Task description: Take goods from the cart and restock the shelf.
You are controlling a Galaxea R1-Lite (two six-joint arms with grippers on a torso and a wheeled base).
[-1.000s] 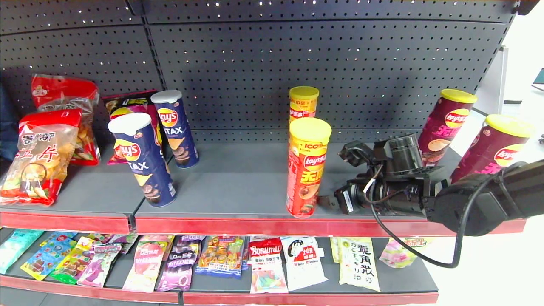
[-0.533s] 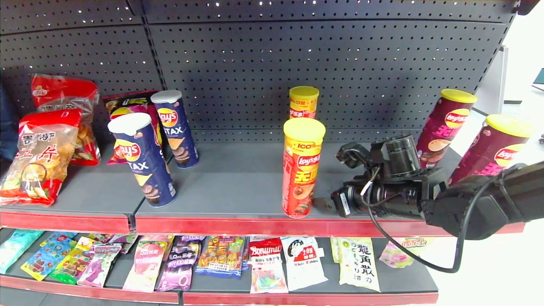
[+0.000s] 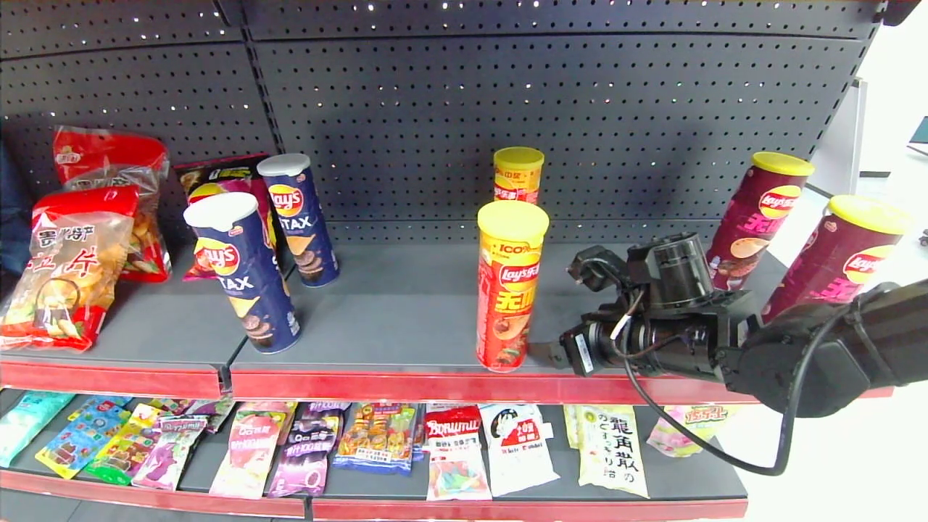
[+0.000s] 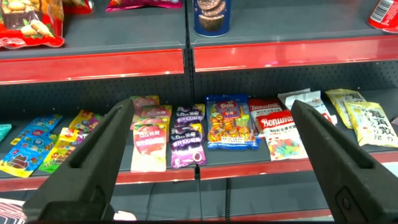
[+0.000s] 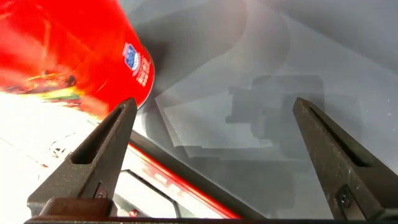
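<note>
R gripper (image 5: 214, 106) is seen w/ fingers spread wide, nothing held. It is set low over the upper shelf (image 3: 406, 319), at the front edge, pointed sideways at the base of the red chip can (image 3: 510, 290). In the R wrist view the can's base lies just beside one fingertip (image 5: 124, 112), off to that finger's side rather than centred btw the two; contact can't be told. The can is stood upright w/ a yellow lid, at the shelf's red front lip (image 3: 362, 384), approx mid-shelf. A second yellow-lidded can (image 3: 518, 174) is stood behind it, near the pegboard back (image 3: 435, 109).

L gripper (image 4: 212, 104) is likewise held wide open and empty, aimed at the lower shelf (image 4: 261, 169), where flat candy sachets (image 4: 230, 121) are laid in a row.

On the upper shelf a navy chip can (image 3: 243, 275) is placed left of centre at the front, and a second navy can (image 3: 299, 217) further back, w/ a dark snack bag (image 3: 217, 177) next to it. Red snack bags (image 3: 69, 268) are propped at the far left. Maroon chip cans (image 3: 761, 210) w/ yellow lids, two of them, are stood at the right end, beyond the R arm (image 3: 812, 355).
</note>
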